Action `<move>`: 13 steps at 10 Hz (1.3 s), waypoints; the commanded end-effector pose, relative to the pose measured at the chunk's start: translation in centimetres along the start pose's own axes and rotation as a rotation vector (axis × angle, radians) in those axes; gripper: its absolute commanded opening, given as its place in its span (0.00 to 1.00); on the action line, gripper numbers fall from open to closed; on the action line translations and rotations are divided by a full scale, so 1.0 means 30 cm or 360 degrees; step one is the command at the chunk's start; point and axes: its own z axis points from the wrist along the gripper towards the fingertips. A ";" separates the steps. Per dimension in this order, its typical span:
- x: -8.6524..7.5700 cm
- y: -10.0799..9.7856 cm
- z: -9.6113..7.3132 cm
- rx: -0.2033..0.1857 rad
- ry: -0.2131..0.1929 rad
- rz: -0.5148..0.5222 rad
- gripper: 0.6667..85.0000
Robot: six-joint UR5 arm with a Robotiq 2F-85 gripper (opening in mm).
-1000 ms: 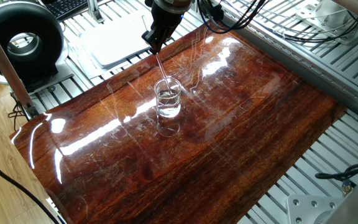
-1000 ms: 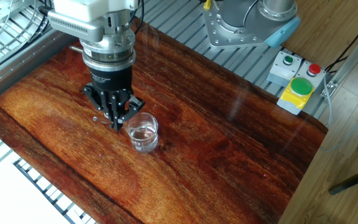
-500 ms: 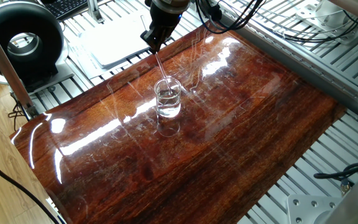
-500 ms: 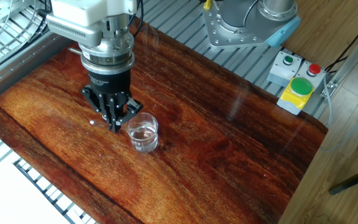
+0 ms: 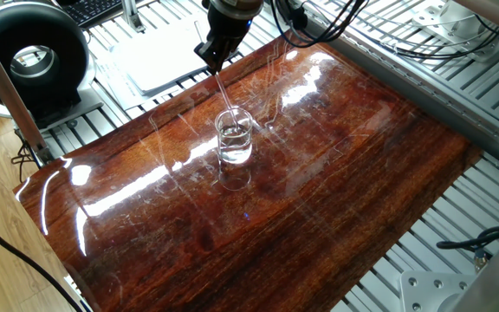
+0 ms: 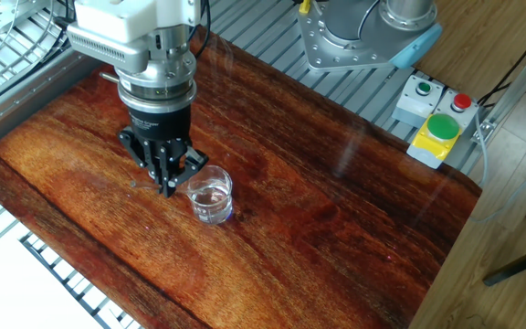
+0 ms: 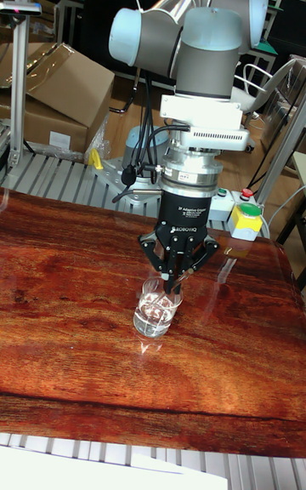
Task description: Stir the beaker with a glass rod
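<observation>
The beaker [image 5: 234,137] [image 6: 211,195] [image 7: 157,310] is a small clear glass holding clear liquid, and it stands upright near the middle of the wooden board [image 5: 345,182]. My gripper [image 5: 214,61] [image 6: 169,186] [image 7: 174,281] hangs just above and behind its rim, shut on the glass rod [image 5: 223,91] below its top end. The thin rod slants down from the fingertips into the beaker, with its lower end in the liquid. In the other fixed view and the tall view the rod is barely visible.
Off the board's far corner sit a black round device [image 5: 33,56] and a white tray [image 5: 158,52]. A button box [image 6: 435,126] and the arm's base [image 6: 363,32] stand beside the board. Slatted metal table surrounds the board [image 6: 318,238].
My gripper has hardly moved, still holding the rod. The beaker stays in place.
</observation>
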 end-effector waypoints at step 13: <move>0.001 0.012 -0.012 -0.0031 -0.0001 -0.0027 0.25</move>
